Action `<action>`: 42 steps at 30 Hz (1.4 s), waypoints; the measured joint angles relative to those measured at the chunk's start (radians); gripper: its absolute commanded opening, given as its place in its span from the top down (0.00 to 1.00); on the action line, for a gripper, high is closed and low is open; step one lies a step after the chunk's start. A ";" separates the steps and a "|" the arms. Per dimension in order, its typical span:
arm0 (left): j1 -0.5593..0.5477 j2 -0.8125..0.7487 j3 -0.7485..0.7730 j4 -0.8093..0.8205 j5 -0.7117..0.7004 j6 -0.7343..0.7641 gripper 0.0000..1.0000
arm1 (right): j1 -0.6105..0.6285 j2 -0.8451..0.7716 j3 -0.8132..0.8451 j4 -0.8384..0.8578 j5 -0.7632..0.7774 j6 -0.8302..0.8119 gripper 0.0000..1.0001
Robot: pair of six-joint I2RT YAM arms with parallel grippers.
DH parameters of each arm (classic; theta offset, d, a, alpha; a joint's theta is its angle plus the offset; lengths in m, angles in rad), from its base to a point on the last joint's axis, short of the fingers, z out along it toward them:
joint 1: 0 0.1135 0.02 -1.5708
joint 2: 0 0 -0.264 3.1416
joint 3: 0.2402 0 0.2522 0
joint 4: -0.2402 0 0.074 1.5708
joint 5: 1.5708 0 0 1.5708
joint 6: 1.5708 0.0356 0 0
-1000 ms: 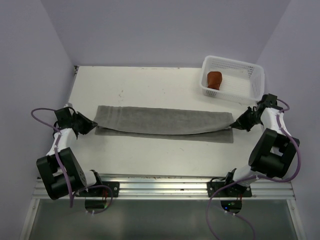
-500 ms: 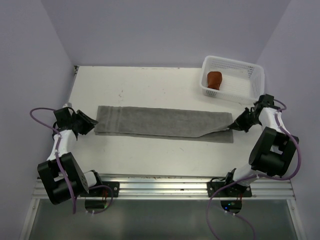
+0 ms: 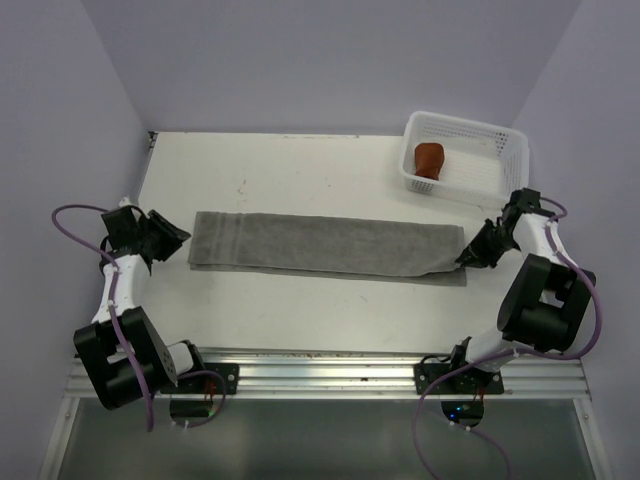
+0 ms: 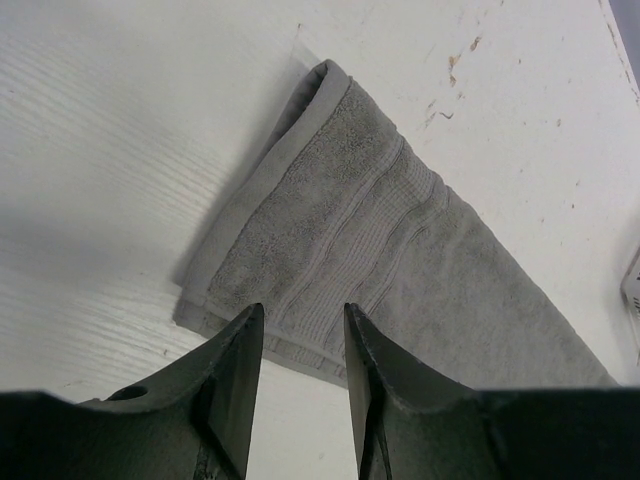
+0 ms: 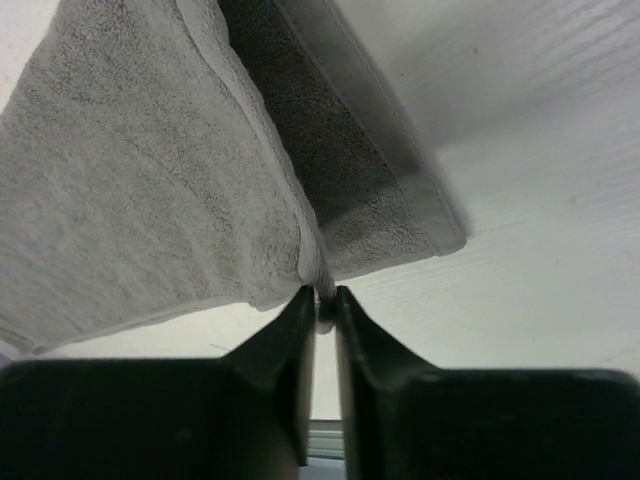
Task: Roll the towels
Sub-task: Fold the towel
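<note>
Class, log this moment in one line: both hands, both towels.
grey towel: flat | left hand: open, by its end | right hand: pinching its corner | rust-brown towel: rolled, in basket

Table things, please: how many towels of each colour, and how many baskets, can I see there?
grey towel: 1
rust-brown towel: 1
white basket: 1
Total: 3

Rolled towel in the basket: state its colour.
The rolled towel is rust-brown; the top external view shows it best.
</note>
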 measured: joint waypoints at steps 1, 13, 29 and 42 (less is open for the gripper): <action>-0.003 0.000 0.000 0.000 0.000 0.001 0.58 | 0.002 0.000 0.000 -0.004 0.006 -0.003 0.73; -0.036 0.006 0.000 0.029 0.069 0.014 0.52 | 0.008 -0.035 0.080 -0.073 0.109 -0.029 0.50; -0.277 -0.047 0.132 0.003 0.046 0.086 0.36 | 0.051 -0.045 -0.087 0.253 0.129 -0.063 0.42; -0.418 0.013 0.200 -0.005 -0.080 0.201 0.33 | 0.104 0.050 -0.116 0.392 0.234 -0.115 0.42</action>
